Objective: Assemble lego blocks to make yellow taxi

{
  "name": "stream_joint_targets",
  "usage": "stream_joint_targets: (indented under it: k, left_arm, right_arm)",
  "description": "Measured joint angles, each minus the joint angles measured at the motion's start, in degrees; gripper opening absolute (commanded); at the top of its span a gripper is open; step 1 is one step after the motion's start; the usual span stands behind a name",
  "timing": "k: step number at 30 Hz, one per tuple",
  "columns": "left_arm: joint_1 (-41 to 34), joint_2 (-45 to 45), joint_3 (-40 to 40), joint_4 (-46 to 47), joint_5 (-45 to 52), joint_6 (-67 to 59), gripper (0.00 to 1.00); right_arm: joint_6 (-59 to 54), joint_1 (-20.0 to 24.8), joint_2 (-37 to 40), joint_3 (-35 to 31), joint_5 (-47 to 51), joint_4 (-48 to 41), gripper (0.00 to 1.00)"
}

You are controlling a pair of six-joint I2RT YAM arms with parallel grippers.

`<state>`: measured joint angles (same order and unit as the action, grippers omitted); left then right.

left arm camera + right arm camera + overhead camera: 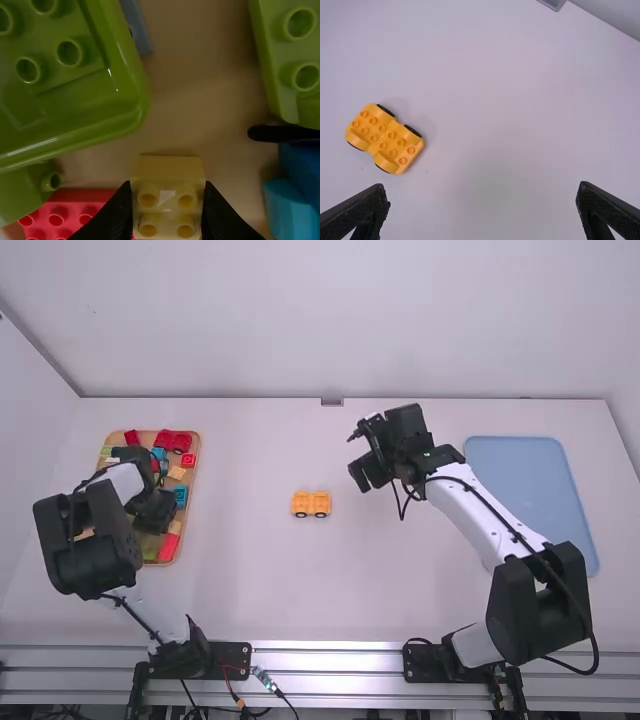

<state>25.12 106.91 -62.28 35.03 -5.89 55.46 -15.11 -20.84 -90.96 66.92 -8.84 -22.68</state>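
On my left, the wooden tray (197, 455) holds red, green and blue blocks (169, 546); the left wrist view adds the yellow block (168, 172) my left gripper (155, 510) pinches there. Mid-table sits the orange-yellow wheeled base (311, 503) (a neat little chassis), studs and black wheels plain in the right wrist view. My right gripper (385, 452) hangs wide, left of the blue tray (522, 485).

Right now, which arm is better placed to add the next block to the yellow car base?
The left, probably: the left gripper holds a yellow block over the tray. The right gripper is nearer the car base, but open and empty.
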Motion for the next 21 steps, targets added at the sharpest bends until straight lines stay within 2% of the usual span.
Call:
stream_joint_targets:
  k: [1, 7, 12, 13, 21]
  left_arm:
    - [0.00, 0.00, 0.00, 0.11, 0.00, 0.00, 0.09]
    - [0.00, 0.00, -1.46, 4.15, -0.20, 0.00, 0.06]
    - [0.00, 0.00, -7.32, 10.73, -1.51, -0.02, 0.05]
    - [0.00, 0.00, -9.60, 12.24, -1.92, -0.72, 0.02]
    - [-0.26, 0.00, -17.84, 13.22, 2.03, -14.84, 0.02]
  right_arm:
    - [0.13, 0.00, 0.00, 0.00, -0.02, 0.00, 0.99]
    - [0.11, 0.00, 0.00, 0.00, 0.00, 0.00, 0.99]
    - [0.07, 0.00, 0.00, 0.00, -0.02, 0.00, 0.99]
    - [-0.04, 0.00, 0.00, 0.00, 0.00, 0.00, 0.99]
    - [-0.22, 0.00, 0.00, 0.00, 0.02, 0.00, 0.99]
